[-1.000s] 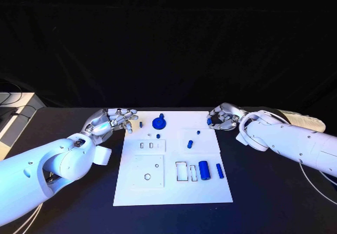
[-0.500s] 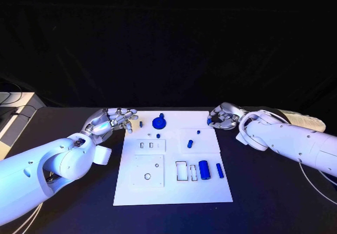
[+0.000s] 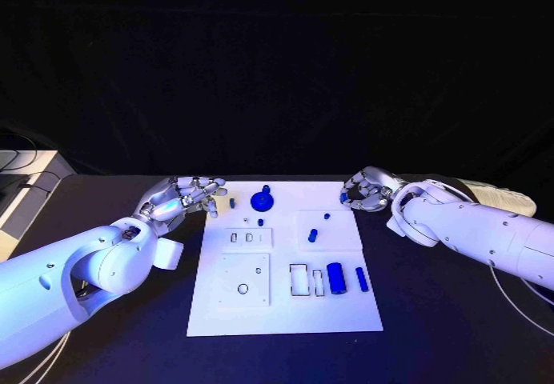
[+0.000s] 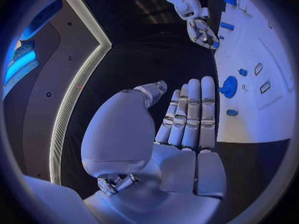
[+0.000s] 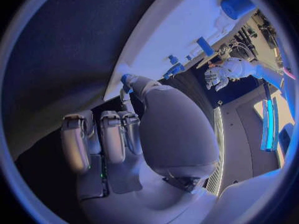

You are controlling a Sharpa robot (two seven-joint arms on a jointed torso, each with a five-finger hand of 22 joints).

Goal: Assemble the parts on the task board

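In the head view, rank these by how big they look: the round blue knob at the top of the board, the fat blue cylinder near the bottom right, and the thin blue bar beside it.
1. Round blue knob and fat blue cylinder: look about alike, so I won't rank them.
2. Thin blue bar: clearly slimmer.
The knob lies farther from the camera on the white board, which may shrink it.

Blue parts [image 3: 336, 278] lie on white task board [image 3: 347, 316]

No readable text, no labels, no brands, no numbers — nothing legible on the board, parts or arms.
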